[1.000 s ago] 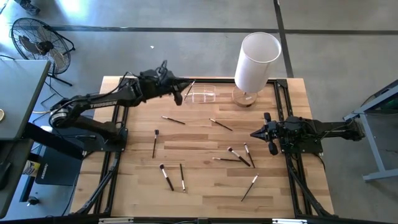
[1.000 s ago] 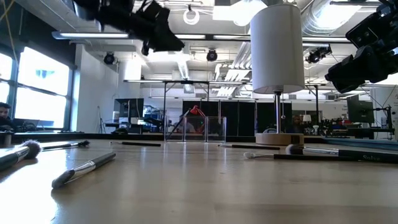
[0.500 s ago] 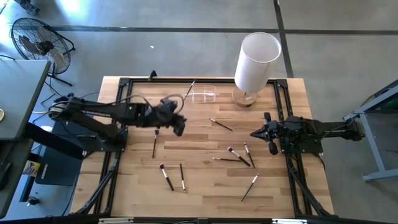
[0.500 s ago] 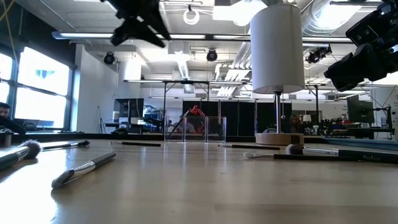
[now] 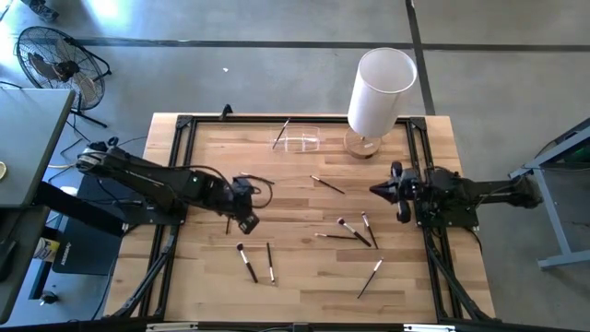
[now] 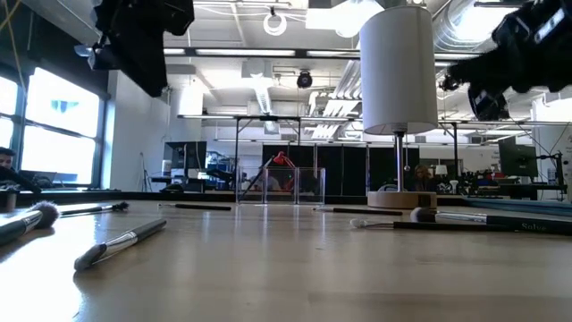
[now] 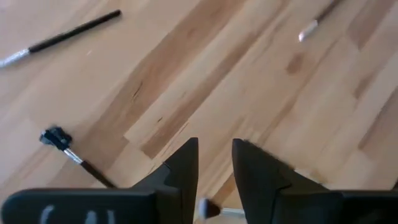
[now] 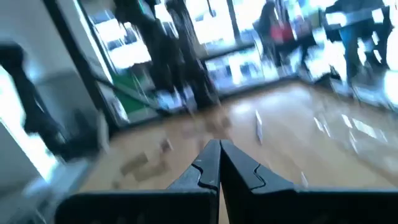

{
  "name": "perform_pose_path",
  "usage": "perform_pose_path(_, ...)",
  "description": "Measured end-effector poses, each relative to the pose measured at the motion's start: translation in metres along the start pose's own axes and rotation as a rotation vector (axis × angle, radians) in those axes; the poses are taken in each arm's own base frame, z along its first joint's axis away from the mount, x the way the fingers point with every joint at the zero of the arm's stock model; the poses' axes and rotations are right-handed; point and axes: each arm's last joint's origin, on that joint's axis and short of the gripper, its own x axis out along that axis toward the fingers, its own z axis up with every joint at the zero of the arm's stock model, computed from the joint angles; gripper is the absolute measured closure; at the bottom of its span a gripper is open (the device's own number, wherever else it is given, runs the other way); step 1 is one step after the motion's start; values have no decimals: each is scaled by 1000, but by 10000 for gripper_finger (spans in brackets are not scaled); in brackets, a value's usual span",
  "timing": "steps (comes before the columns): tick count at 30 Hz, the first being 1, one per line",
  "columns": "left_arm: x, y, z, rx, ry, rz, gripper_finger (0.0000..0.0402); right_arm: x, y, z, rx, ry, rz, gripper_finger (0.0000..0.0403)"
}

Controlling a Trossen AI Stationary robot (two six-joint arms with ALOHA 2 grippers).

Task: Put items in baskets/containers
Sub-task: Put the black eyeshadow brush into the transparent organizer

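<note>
Left gripper (image 5: 247, 221) hovers over a brush (image 5: 229, 213), fingers narrowly parted, empty. Brush light, stiff, slippery: grip mid-handle. Right gripper (image 5: 376, 191) closed, empty.

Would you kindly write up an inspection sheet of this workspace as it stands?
Surface: wooden table inside a black frame, no spills seen.
Job's things: clear container at the far edge with one brush leaning in it; other makeup brushes lie scattered flat across the table.
Clutter: tall white cylinder on a round wooden base, beside the container.
Grippers: left gripper high over the table above a brush, jaws parted, holding nothing; right gripper at the right edge, jaws shut, empty.
Cables: thin cable looping off the left wrist.
Surroundings: floor fan far left; a person beyond the table in the low view.
</note>
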Motion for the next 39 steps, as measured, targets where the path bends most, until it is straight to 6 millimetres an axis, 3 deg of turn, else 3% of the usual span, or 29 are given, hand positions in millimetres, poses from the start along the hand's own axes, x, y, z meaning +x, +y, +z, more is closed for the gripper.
perform_pose_path(4,-1,0,2,109,-33,9,342,8,7,14,-9,-100,-1,402)
perform_pose_path(9,-15,7,4,224,-126,38,387,31,23,38,-27,-12,-113,403)
perform_pose_path(15,-35,15,5,366,-193,16,397,80,49,65,-32,302,-328,403)
perform_pose_path(22,-54,47,-12,423,-355,-99,400,124,67,83,133,715,-601,403)
perform_pose_path(26,-62,68,-25,411,-466,-202,401,137,70,75,252,895,-781,402)
perform_pose_path(30,-66,85,-36,406,-562,-312,401,144,68,52,354,1025,-915,393)
perform_pose_path(35,-70,98,-45,379,-633,-377,401,146,57,15,458,1132,-1026,360)
perform_pose_path(39,-77,105,-48,366,-666,-403,401,141,45,-4,515,1183,-1104,322)
